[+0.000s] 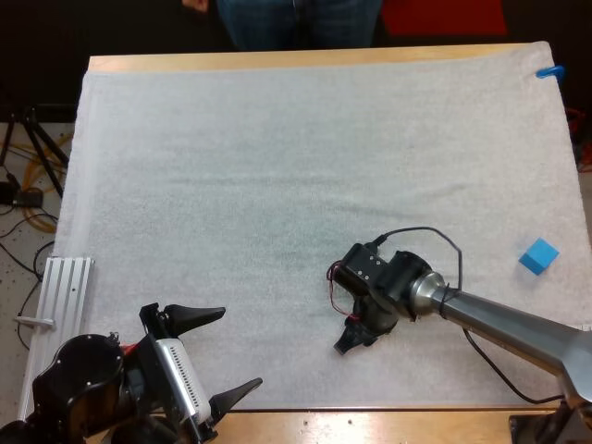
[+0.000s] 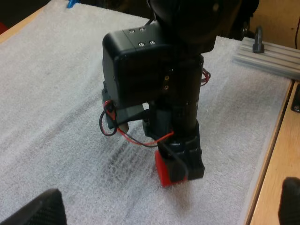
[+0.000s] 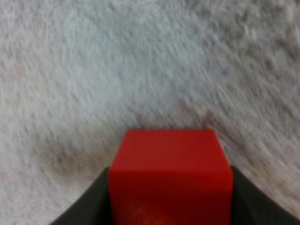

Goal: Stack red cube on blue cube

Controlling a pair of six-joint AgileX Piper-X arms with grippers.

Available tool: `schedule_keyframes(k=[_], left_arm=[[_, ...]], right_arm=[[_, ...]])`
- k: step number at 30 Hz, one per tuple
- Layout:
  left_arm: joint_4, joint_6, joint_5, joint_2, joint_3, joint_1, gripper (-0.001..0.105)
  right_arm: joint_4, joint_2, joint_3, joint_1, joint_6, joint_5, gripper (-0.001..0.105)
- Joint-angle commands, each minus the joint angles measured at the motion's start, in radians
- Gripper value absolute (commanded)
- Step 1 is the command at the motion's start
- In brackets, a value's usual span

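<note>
The red cube (image 3: 171, 173) rests on the white mat, and my right gripper (image 3: 171, 208) is shut on it, a dark finger (image 3: 89, 204) pressing on each side. In the left wrist view the red cube (image 2: 165, 172) peeks out under the right gripper (image 2: 180, 161), which points down at the mat. From above, the right gripper (image 1: 356, 333) stands at the mat's front middle and covers the cube. The blue cube (image 1: 538, 256) lies alone at the right, well away from both arms. My left gripper (image 1: 222, 356) hovers open at the front left, its fingers (image 1: 199, 316) spread wide.
An aluminium rail (image 1: 65, 287) lies at the table's left edge, and a similar rail (image 2: 267, 56) shows beyond the right gripper. A person (image 1: 296, 18) stands at the far side. The wooden front edge (image 1: 370, 421) runs on the near side of the grippers.
</note>
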Motion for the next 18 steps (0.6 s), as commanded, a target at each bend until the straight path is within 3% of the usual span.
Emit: schedule_keyframes(k=[1, 10, 18], left_arm=[[-0.003, 0.002, -0.001, 0.0, 0.0, -0.005, 0.087], [-0.003, 0.002, -0.001, 0.0, 0.0, -0.005, 0.087], [-0.003, 0.002, -0.001, 0.0, 0.0, -0.005, 0.087]], right_arm=[[0.035, -0.027, -0.028, -0.002, -0.001, 0.027, 0.022], [0.194, -0.132, -0.174, -0.012, -0.048, 0.167, 0.022], [0.242, -0.153, -0.236, -0.156, -0.056, 0.168, 0.022]])
